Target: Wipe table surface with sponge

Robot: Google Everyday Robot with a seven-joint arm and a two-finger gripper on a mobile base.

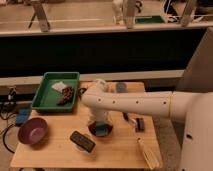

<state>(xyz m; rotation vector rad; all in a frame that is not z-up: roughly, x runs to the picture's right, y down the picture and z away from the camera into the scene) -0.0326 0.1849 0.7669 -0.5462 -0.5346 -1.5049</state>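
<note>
The light tan wooden table surface (60, 152) fills the lower middle of the camera view. The teal-green sponge (103, 132) sits in a small dark reddish-brown bowl (93, 128) near the table's centre. My white arm reaches in from the right and bends down. My gripper (100, 123) points straight down onto the sponge and hides its top.
A green tray (45, 95) with scraps stands at the back left. A purple bowl (32, 131) is at the front left and a blue pad (21, 118) lies off the left edge. A black block (82, 141), a dark object (139, 124) and a yellowish brush (148, 153) lie nearby.
</note>
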